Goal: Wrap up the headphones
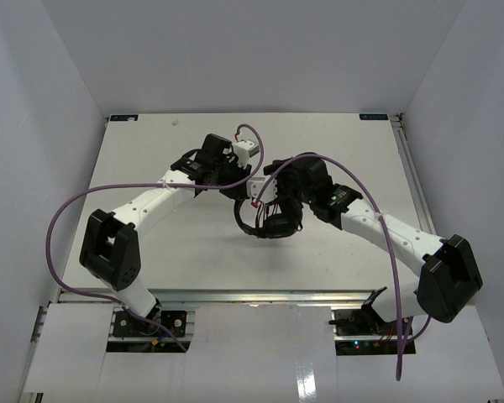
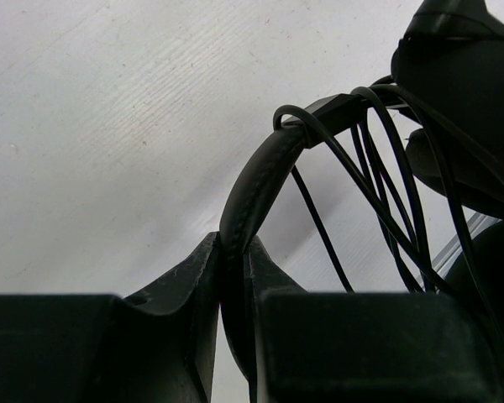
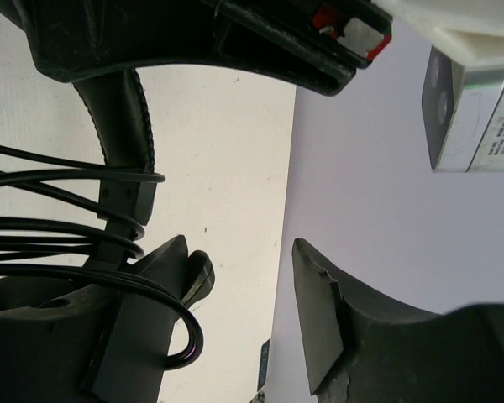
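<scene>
Near edge: both arm bases are bolted down, and purple cables [image 1: 400, 353] loop out wide on either side. Both arms reach in over the middle of the tabletop [image 1: 176, 260].

Mid tabletop: the headphones [image 1: 267, 222] sit between the two wrists.
- The left pincer [image 2: 233, 252] is clenched on the padded headband [image 2: 256, 176], which is pinched edge-on between its fingers.
- The cord [image 2: 378, 193] lies in several turns across the end of the band, just beside an earcup [image 2: 462, 75].
- The right pincer [image 3: 244, 260] is released, fingers apart with nothing between them. The cord turns run just beside one finger, and one loop droops below it.

Step in hand, as I judge it: a fresh hold on the loose cord for another turn. To do it well:
- Hold the left clamp firm and level so the band cannot twist.
- Take the cord close to the last turn so the laid loops do not slacken.
- Draw it snug and lay it beside the other turns, not across them.
- Route the swing clear of the purple cables.

Not made out:
- The cord's free end and plug appear in no view, so I cannot tell how much remains unwound.
- From above, the headphones are a black mass under black wrists, and the second earcup is unclear.
- I cannot tell whether the earcups rest on the tabletop or hang just above it.
</scene>
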Robot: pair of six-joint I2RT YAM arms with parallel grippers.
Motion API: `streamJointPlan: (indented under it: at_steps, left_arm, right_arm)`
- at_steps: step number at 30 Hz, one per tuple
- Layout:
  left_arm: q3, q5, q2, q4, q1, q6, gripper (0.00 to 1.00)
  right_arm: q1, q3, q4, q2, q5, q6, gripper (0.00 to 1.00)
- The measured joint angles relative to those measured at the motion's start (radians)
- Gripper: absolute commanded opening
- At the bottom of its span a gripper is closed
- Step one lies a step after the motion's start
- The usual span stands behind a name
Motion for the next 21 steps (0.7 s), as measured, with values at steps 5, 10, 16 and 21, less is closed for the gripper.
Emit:
streamJointPlan:
  at_steps: [5, 10, 16, 21]
  left_arm:
    - [-0.001, 0.0, 0.0, -0.01, -0.001, 0.009, 0.0]
    - [-0.002, -0.001, 0.0, -0.019, -0.001, 0.016, 0.0]
    - [-0.018, 0.0, 0.0, -0.014, -0.001, 0.016, 0.0]
    - [-0.03, 0.0, 0.001, -0.013, -0.001, 0.018, 0.0]
  right_arm:
    - [-0.039, 0.002, -0.018, 0.0, -0.064, 0.014, 0.71]
    - [-0.081, 0.047, -0.094, 0.014, -0.156, 0.033, 0.72]
    - [-0.136, 0.135, -0.202, 0.045, -0.282, 0.045, 0.72]
    - [-0.161, 0.174, -0.267, 0.058, -0.351, 0.055, 0.72]
